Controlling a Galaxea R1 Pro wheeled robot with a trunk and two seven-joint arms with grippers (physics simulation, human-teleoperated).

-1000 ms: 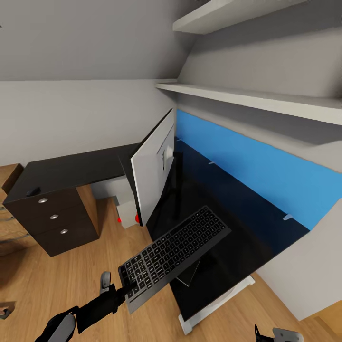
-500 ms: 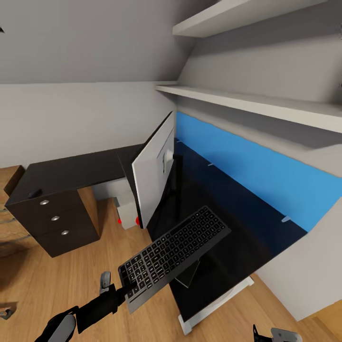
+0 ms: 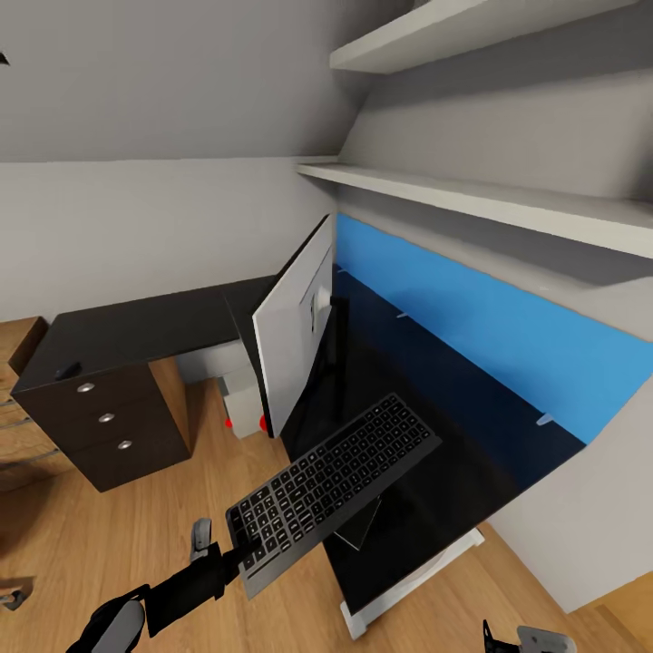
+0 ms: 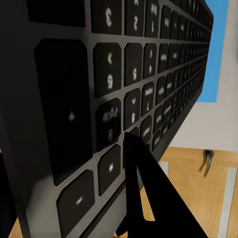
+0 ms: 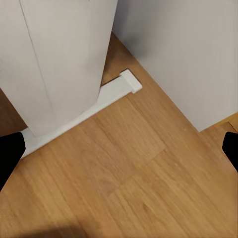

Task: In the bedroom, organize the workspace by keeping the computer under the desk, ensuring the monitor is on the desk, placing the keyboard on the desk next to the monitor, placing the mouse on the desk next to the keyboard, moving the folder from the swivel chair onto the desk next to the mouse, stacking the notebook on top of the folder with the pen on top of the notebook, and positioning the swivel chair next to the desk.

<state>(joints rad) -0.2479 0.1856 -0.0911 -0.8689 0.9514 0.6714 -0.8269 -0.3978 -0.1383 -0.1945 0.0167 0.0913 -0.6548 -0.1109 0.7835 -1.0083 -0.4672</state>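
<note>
Black keyboard [image 3: 331,494] hangs clamped in the left claw [image 3: 234,555] above the tabletop [image 3: 435,435]. Next, lower it beside the monitor [image 3: 295,331]. Right claw [image 5: 119,148] stands apart.

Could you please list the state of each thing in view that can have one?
keyboard: held at one end by the left gripper, tilted above the desk
monitor: upright on the desk, back towards the camera
drawers: all three closed
right gripper: open, holding nothing, over the floor
</note>
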